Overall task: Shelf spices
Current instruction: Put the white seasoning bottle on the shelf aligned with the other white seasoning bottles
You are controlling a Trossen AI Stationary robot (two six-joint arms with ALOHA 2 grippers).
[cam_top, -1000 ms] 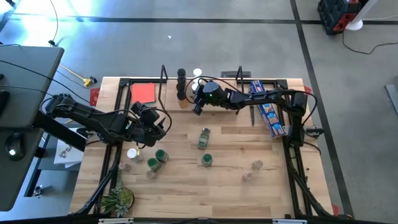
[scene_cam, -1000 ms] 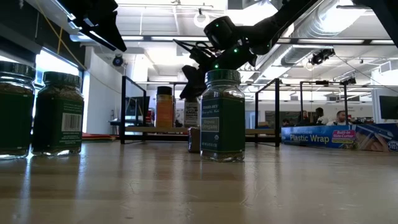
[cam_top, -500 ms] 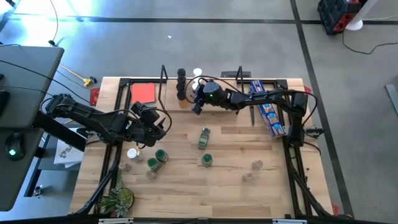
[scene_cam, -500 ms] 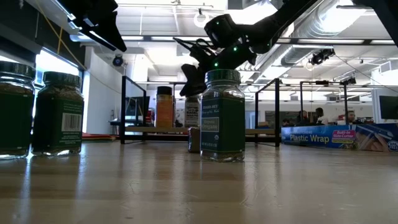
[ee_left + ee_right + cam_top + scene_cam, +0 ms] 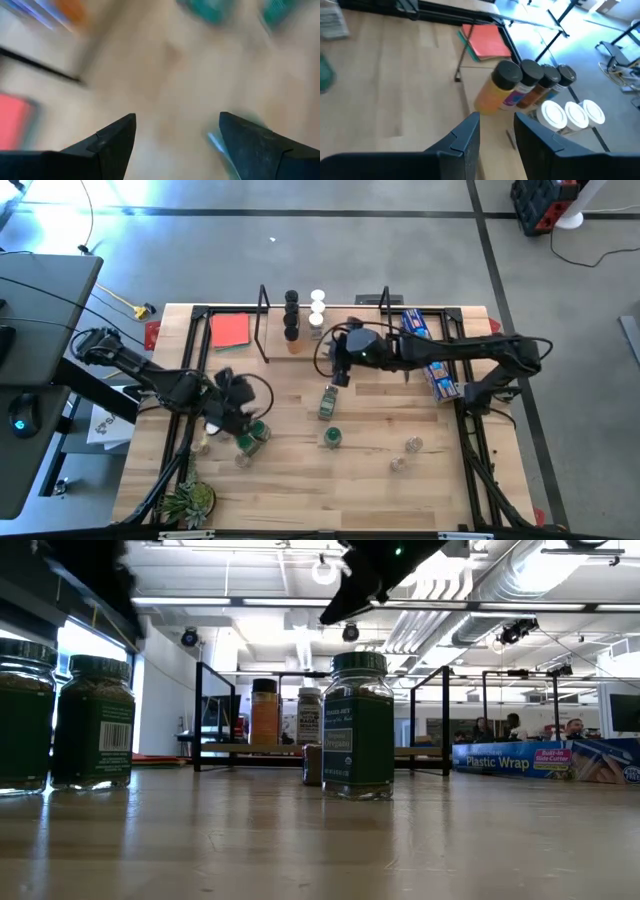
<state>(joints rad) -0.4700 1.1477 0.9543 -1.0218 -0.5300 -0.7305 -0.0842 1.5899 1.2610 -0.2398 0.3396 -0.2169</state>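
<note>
Right gripper (image 5: 338, 370) empty, fingers parted, at 5 o'clock from black-lidded and white-lidded cylindrical spice jars (image 5: 530, 90) standing on low light-wood shelf (image 5: 345, 320), left gripper (image 5: 236, 416) open over green-lidded jars (image 5: 256, 432).

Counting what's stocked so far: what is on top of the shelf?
The shelf carries a row of four black-lidded jars and a row of three white-lidded jars beside them. Their labels mostly face away.

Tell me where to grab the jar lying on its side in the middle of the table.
Grip the lying jar across its square body at mid-length, coming straight down. Its lid end points toward the shelf, so set the pincer fingers either side of the label. The right pincer hovers nearest, empty.
</note>
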